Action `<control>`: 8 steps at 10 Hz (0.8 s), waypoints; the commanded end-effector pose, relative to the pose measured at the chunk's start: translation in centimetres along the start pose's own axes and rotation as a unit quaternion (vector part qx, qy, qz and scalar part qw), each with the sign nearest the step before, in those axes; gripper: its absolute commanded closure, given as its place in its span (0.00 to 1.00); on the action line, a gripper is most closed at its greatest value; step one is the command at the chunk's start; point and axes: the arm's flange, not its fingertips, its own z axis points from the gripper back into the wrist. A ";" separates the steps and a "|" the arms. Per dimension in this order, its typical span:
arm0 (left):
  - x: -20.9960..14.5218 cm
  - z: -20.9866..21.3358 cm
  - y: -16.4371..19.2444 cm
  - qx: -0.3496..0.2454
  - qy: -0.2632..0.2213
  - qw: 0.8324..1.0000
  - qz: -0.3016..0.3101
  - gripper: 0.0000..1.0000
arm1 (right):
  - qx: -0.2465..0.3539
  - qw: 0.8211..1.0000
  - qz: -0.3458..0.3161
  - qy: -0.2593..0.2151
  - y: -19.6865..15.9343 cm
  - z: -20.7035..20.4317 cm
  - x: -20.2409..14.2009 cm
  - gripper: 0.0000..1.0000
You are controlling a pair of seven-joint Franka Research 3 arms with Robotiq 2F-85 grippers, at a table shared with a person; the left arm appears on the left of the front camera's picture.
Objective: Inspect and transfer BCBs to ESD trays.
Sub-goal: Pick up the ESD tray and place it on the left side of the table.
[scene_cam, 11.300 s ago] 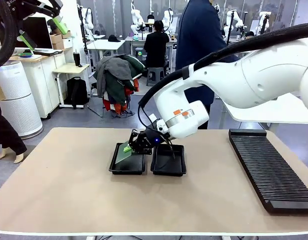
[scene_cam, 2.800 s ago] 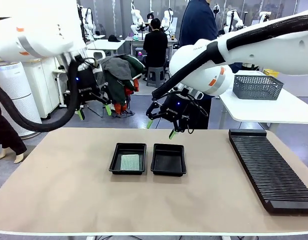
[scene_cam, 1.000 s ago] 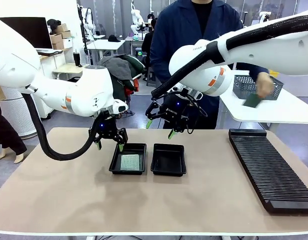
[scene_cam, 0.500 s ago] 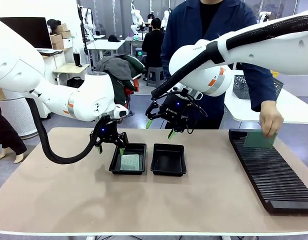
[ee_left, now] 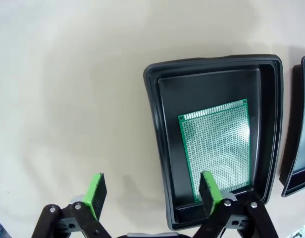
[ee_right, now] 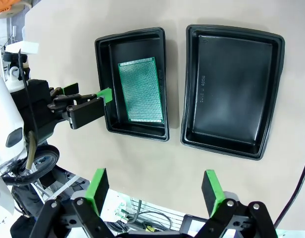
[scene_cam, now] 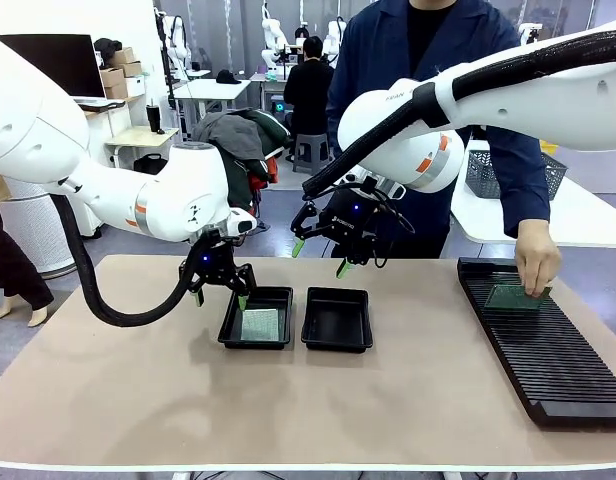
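BCB (ee_left: 217,144) in one ESD tray (ee_left: 152,124) — left end effector (scene_cam: 220,295) and right end effector (scene_cam: 320,258) wide, empty

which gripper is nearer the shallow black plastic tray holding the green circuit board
Left. The left gripper hangs open over the left rim of the black board-holding tray; the right gripper hovers open, higher, behind the empty black tray.

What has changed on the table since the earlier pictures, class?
The right pincer released a BCB into the left tray and rose, open. The left pincer came down, open, over that tray's rim. The person's hand brought another board onto the black rack. Both trays stayed put.
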 end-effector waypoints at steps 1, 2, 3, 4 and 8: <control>0.0 0.0 0.1 0.000 0.000 1.000 0.001 0.00 | -0.010 1.000 -0.005 -0.001 0.1 0.0 0.1 0.00; 0.1 -0.5 0.4 -0.009 0.010 1.000 0.015 0.00 | -0.010 1.000 -0.005 -0.001 0.1 0.0 0.1 0.00; 0.1 -1.0 0.3 -0.012 0.016 1.000 0.022 0.00 | -0.010 1.000 -0.005 -0.001 0.1 0.0 0.1 0.00; 0.1 -1.2 0.2 -0.013 0.024 0.999 0.028 0.00 | -0.010 1.000 -0.005 -0.001 0.1 0.0 0.1 0.00; 0.5 -2.2 -0.3 -0.013 0.033 0.997 0.065 0.00 | -0.010 1.000 -0.005 -0.001 0.1 0.0 0.1 0.00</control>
